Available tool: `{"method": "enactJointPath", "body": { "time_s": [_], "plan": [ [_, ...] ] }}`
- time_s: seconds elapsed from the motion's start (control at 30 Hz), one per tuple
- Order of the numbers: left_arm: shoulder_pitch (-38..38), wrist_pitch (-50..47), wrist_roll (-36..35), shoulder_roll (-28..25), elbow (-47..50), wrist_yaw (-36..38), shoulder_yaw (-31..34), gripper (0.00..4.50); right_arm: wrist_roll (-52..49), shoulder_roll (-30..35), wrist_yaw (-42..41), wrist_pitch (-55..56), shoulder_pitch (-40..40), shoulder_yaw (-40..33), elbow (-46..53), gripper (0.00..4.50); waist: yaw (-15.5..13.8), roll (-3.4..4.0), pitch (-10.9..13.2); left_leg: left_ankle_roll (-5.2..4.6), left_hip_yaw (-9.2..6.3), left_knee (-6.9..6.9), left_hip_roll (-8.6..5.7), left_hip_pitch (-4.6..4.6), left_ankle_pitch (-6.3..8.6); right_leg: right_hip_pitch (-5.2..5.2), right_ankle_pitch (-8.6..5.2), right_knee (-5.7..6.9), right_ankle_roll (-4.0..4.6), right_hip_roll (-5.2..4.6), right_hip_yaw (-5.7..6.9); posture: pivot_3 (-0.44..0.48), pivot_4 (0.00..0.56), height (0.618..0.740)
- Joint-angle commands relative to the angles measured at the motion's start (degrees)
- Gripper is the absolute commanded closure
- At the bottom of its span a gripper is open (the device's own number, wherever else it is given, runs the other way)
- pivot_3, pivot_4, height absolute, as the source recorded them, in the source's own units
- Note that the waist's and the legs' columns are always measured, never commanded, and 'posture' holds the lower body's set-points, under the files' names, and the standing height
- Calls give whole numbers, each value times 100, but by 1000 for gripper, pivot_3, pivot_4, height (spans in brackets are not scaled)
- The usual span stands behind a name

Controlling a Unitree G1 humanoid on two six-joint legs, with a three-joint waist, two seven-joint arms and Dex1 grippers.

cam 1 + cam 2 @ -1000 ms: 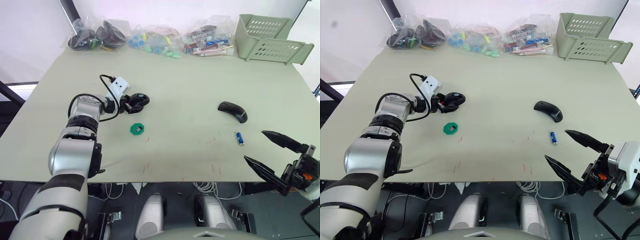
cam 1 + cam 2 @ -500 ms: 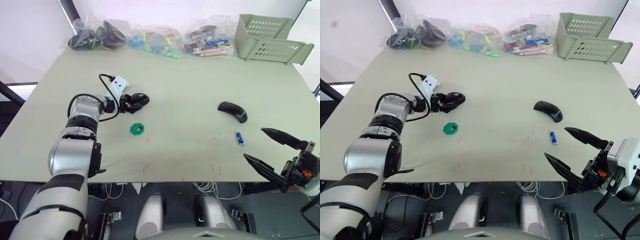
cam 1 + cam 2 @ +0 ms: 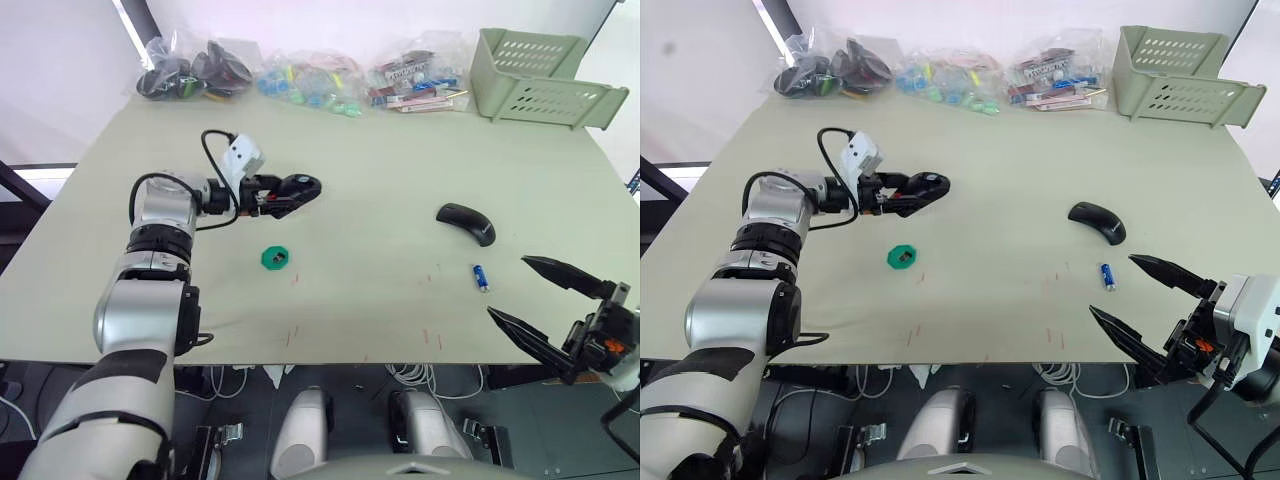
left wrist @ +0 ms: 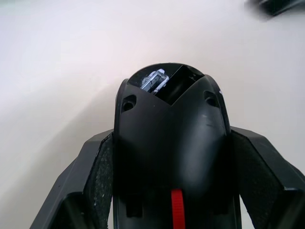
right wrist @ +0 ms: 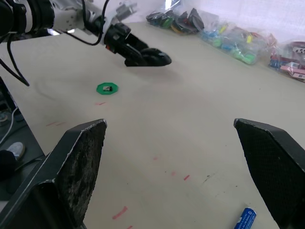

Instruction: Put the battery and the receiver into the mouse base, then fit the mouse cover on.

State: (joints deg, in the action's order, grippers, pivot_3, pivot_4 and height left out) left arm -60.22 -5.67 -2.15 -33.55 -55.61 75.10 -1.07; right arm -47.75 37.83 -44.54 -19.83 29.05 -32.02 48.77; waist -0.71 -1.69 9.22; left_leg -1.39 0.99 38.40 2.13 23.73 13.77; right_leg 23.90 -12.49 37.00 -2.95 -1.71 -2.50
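My left gripper (image 3: 288, 191) is shut on the mouse base (image 3: 300, 186), a black body with a red patch (image 4: 177, 210) and an open compartment (image 4: 167, 84) at its far end, held at the table's left-middle. Its fingers (image 4: 97, 179) press both sides of the base. Just in front of it lies a green disc (image 3: 274, 259) with the receiver (image 5: 108, 88), a tiny dark stub, at its centre. The mouse cover (image 3: 466, 222) lies at the right. The blue battery (image 3: 480, 277) lies just in front of the cover. My right gripper (image 3: 545, 305) hangs open past the table's front right edge, near the battery.
Clear bags of small parts (image 3: 300, 80) line the far edge. A pale green basket (image 3: 535, 78) stands at the far right corner. Faint red marks (image 3: 430, 335) dot the front of the table.
My left gripper has carried the mouse base a little to the right and farther from me. The right gripper has stayed almost still.
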Motion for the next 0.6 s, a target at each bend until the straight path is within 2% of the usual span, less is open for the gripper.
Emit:
{"method": "enactJointPath", "body": {
  "time_s": [0.03,0.17,0.23,0.3,0.37,0.4,0.5,0.6],
  "plan": [
    [502,-613,-309,98,1537,218,-139,1572,-60,47,-12,49,16,-130,56,0,14,0,0,0,-1,0,0,-1,0,-1,0,2,0,0,0,0,150,740],
    [1370,-1560,-524,263,4005,112,-571,1572,-74,86,-65,35,112,-250,37,0,1,0,0,0,-4,-1,3,0,0,0,0,6,1,-1,-1,0,150,740],
    [1547,-1892,-593,272,4624,57,-704,1572,-80,105,-74,30,142,-290,27,0,-12,0,1,0,-7,4,1,3,0,0,0,6,0,0,1,0,150,740],
    [1643,-2257,-401,242,5347,86,-1234,1572,-46,114,-82,13,259,-388,41,0,-11,0,1,0,-8,6,1,0,0,-3,-1,7,0,0,2,0,150,740],
    [1667,-2551,-375,210,5726,78,-1517,1572,-31,129,-75,2,313,-433,45,0,-9,7,-3,0,-7,6,-1,-4,0,-7,-20,7,10,1,0,0,150,740],
    [1671,-2557,-165,213,5846,-164,-1646,1572,-7,134,-76,-4,359,-450,55,0,-4,7,-3,0,-6,6,-1,-5,0,-8,-21,7,10,1,-1,0,150,740],
    [1739,-2217,314,238,6095,-567,-2074,1572,83,119,-82,-5,545,-503,114,0,-3,8,-4,0,-6,5,-1,-7,0,-8,-25,7,5,3,-2,0,150,740],
    [1807,-2243,453,360,6199,-816,-2299,1572,51,108,-21,-11,678,-539,198,0,-4,9,-4,0,-8,4,0,-6,0,-8,-26,6,5,6,-2,0,150,740]
  ]
}}
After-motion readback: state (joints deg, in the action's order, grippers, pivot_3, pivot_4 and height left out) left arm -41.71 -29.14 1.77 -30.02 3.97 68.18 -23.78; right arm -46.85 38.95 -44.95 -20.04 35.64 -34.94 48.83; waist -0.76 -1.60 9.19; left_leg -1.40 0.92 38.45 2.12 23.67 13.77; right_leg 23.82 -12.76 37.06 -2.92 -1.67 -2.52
